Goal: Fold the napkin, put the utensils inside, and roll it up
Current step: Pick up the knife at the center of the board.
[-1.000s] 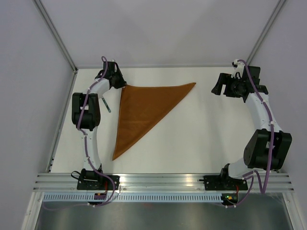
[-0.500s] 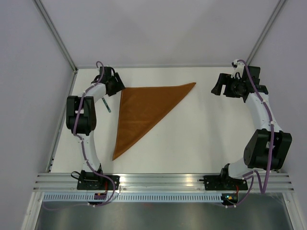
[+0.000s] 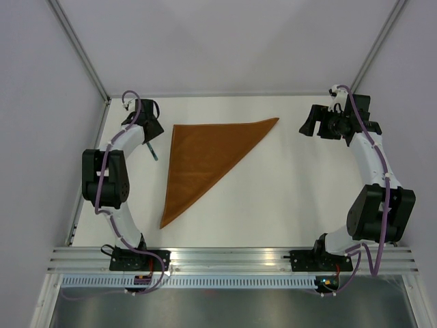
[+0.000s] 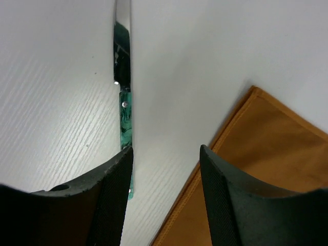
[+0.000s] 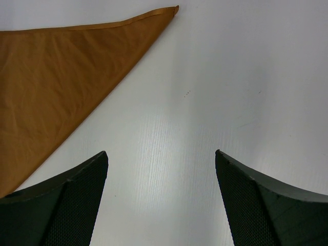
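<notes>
The napkin (image 3: 205,154) is lying folded into a triangle on the table (image 3: 287,198), the knife (image 4: 124,118) just beside its left edge. The left gripper (image 4: 166,154) and right gripper (image 5: 161,159) are hovering wide, empty.

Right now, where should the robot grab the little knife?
Probably by its green handle, coming straight down from above with the left gripper, one finger on either side of the thin width. The knife lies flat on the table, so only its narrow sides offer a pinch.
</notes>
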`<action>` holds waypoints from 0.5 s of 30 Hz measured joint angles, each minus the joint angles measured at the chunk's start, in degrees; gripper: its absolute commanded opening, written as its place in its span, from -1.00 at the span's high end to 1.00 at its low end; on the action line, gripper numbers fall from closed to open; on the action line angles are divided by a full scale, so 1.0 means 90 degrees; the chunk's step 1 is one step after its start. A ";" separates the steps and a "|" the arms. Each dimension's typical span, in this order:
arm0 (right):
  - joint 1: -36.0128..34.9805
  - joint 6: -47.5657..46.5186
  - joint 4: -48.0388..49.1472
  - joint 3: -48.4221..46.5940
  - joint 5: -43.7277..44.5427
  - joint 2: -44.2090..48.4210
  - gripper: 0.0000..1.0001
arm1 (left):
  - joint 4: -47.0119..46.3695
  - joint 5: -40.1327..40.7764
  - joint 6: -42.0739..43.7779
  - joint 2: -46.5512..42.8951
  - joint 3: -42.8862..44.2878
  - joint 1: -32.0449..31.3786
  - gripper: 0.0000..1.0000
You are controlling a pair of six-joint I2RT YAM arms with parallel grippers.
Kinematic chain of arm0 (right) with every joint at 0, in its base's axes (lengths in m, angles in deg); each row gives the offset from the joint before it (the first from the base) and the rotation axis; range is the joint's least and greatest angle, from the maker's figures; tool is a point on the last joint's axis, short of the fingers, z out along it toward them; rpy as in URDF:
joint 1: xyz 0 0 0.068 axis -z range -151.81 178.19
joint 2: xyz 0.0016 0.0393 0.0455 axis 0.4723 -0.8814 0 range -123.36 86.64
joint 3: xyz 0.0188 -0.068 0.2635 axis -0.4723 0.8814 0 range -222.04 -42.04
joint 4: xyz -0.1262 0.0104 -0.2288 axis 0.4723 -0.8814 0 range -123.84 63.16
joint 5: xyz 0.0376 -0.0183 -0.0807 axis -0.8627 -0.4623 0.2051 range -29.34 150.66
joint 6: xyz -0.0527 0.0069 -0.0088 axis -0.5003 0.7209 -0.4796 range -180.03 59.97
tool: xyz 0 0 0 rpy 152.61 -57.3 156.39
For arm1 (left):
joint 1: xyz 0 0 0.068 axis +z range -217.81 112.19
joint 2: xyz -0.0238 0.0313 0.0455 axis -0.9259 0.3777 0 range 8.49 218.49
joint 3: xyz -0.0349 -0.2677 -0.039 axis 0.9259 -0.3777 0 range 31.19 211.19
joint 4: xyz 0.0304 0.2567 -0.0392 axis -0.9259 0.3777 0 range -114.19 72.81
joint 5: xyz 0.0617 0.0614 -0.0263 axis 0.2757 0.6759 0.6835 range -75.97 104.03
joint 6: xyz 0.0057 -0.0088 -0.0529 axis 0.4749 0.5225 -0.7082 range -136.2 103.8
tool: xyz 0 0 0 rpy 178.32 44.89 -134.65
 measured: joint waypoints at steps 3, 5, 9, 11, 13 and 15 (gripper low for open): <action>0.0000 0.0000 0.0000 0.0000 -0.0036 0.0000 -0.79 | 0.0177 0.0228 -0.0114 0.0185 -0.0049 0.0000 -0.19; 0.0000 0.0002 0.0000 0.0000 -0.0041 0.0000 -0.80 | 0.0257 0.0369 -0.0182 0.0338 -0.0053 0.0000 -0.19; 0.0000 0.0002 0.0000 0.0000 -0.0066 0.0000 -0.80 | 0.0364 0.0529 -0.0236 0.0539 -0.0046 0.0015 -0.18; 0.0000 0.0002 -0.0002 0.0000 -0.0083 0.0000 -0.80 | 0.0459 0.0549 -0.0240 0.0646 0.0017 0.0039 -0.18; 0.0000 0.0002 0.0000 0.0000 -0.0087 0.0000 -0.79 | 0.0554 0.0544 -0.0243 0.0772 0.0126 0.0078 -0.17; 0.0000 0.0002 0.0000 0.0000 -0.0090 0.0000 -0.79 | 0.0644 0.0525 -0.0243 0.0884 0.0226 0.0134 -0.17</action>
